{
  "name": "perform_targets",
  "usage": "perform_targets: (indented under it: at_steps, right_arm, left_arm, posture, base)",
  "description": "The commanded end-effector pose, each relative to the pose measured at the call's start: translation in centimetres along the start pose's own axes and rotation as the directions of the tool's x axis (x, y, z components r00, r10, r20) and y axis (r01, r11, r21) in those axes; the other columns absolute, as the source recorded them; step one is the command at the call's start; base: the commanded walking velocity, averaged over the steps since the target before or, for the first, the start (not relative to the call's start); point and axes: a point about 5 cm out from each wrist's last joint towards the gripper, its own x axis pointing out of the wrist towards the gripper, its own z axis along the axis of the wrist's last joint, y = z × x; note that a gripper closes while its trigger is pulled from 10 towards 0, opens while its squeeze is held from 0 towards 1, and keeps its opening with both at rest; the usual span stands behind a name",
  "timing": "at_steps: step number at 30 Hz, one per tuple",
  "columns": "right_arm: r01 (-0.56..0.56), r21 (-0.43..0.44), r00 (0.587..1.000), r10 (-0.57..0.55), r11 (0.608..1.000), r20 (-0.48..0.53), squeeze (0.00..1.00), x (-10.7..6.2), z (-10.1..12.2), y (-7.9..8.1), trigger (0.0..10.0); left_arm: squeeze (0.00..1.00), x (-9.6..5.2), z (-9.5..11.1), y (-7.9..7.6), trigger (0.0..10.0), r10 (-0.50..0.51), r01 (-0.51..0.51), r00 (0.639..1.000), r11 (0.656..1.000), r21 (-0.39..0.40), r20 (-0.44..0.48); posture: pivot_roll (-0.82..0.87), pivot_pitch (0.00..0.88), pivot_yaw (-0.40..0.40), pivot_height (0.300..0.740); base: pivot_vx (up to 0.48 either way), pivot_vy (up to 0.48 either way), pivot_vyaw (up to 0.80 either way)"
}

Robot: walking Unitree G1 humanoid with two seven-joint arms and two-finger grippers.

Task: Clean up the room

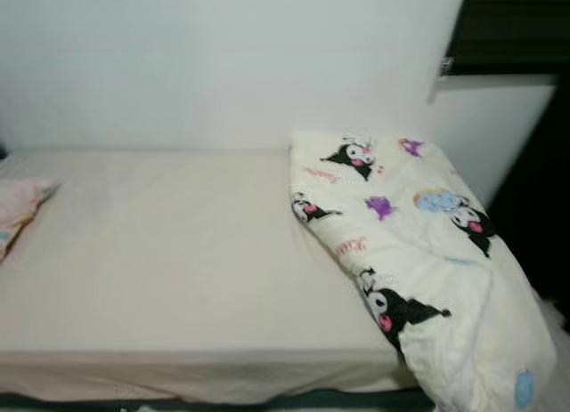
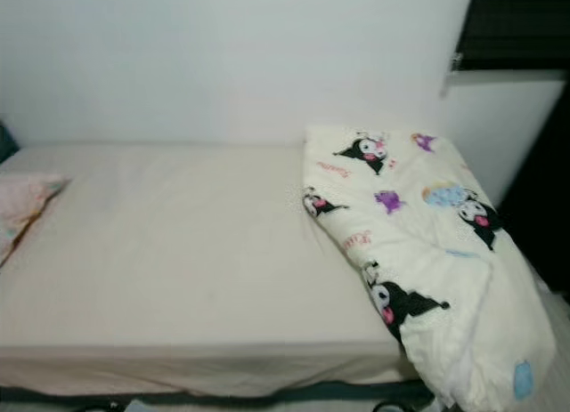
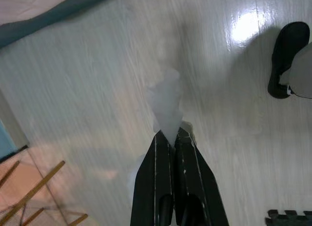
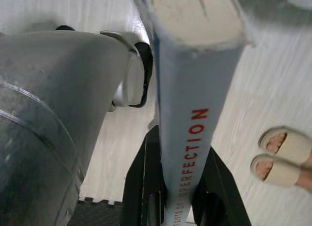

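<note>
In the left wrist view my left gripper [image 3: 173, 133] hangs over the pale wooden floor [image 3: 87, 89], shut on a crumpled white tissue [image 3: 166, 106] that sticks out past its tips. The right wrist view has my right gripper [image 4: 183, 140] shut on a book [image 4: 195, 65] with a grey-blue spine and red lettering; the book's cream page edge points away from the wrist. Ahead of me stands a bed [image 1: 178, 252] with a cream sheet. A folded cream blanket [image 1: 410, 243] with cartoon prints lies on its right end and droops over the front edge.
A pink pillow [image 1: 18, 212] lies at the bed's left end, with a white wall [image 1: 223, 65] behind the bed. A person's sandalled feet [image 4: 280, 157] stand on the floor near my right gripper. My silver leg [image 4: 53, 113] and black foot [image 3: 287, 55] are close by. A wooden rack [image 3: 29, 199] stands nearby.
</note>
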Motion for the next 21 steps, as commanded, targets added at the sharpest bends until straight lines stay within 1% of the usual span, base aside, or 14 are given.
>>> perform_targets:
  at_steps: [1, 6, 8, 10, 12, 14, 18, 21]
  right_arm:
    - [-0.025, -0.025, 1.000, 0.025, 0.999, 0.000, 0.00, 0.1, -0.1, 1.0, 10.0]
    - [-0.011, -0.022, 1.000, 0.011, 1.000, 0.016, 0.00, 0.2, 0.3, 0.9, 10.0]
    - [0.012, -0.035, 0.999, -0.010, 0.999, 0.035, 0.00, 0.0, 0.8, 0.0, 10.0]
    - [0.017, -0.038, 0.999, -0.015, 0.999, 0.037, 0.00, 0.0, 0.8, -0.2, 10.0]
    - [0.022, -0.042, 0.999, -0.021, 0.999, 0.035, 0.00, -0.1, 0.6, -0.5, 10.0]
    - [0.035, -0.054, 0.999, -0.034, 0.998, 0.022, 0.00, -0.2, -0.1, -1.3, 10.0]
    - [0.039, -0.060, 0.999, -0.038, 0.997, 0.011, 0.00, -0.3, -0.6, -1.5, 10.0]
    - [0.038, -0.063, 0.999, -0.038, 0.997, 0.003, 0.00, -0.3, -1.0, -1.4, 10.0]
  left_arm:
    - [0.00, -0.1, -0.9, -0.4, 10.0, -0.020, 0.021, 0.999, 0.999, 0.030, -0.041]
    - [0.00, -0.1, -1.1, -0.4, 10.0, -0.022, 0.025, 0.999, 0.999, 0.044, -0.049]
    - [0.00, -0.1, -1.2, -0.3, 10.0, -0.025, 0.028, 0.998, 0.998, 0.053, -0.050]
    - [0.00, -0.1, -1.2, -0.3, 10.0, -0.026, 0.029, 0.998, 0.998, 0.056, -0.049]
    - [0.00, -0.1, -1.1, -0.3, 10.0, -0.028, 0.030, 0.998, 0.998, 0.060, -0.049]
    - [0.00, -0.1, -1.2, -0.6, 10.0, -0.036, 0.039, 0.998, 0.997, 0.070, -0.050]
    - [0.00, -0.2, -1.3, -0.9, 10.0, -0.048, 0.053, 0.997, 0.995, 0.080, -0.054]
    - [0.00, -0.2, -1.4, -1.1, 10.0, -0.057, 0.062, 0.997, 0.994, 0.091, -0.058]
  posture:
    - [-0.04, 0.000, -0.024, 0.729]
    - [-0.04, 0.000, -0.024, 0.729]
    - [-0.05, 0.000, -0.024, 0.729]
    - [-0.05, 0.000, -0.024, 0.729]
    - [-0.05, 0.000, -0.027, 0.729]
    - [-0.05, 0.000, -0.030, 0.729]
    - [-0.05, 0.000, -0.029, 0.729]
    - [-0.05, 0.000, -0.031, 0.729]
  base:
    - [0.000, 0.000, 0.78]
    - [0.000, 0.000, 0.79]
    - [0.000, 0.000, 0.78]
    - [0.000, 0.000, 0.79]
    - [0.000, 0.000, 0.79]
    - [0.000, 0.000, 0.79]
    - [0.000, 0.000, 0.79]
    - [0.000, 0.000, 0.79]
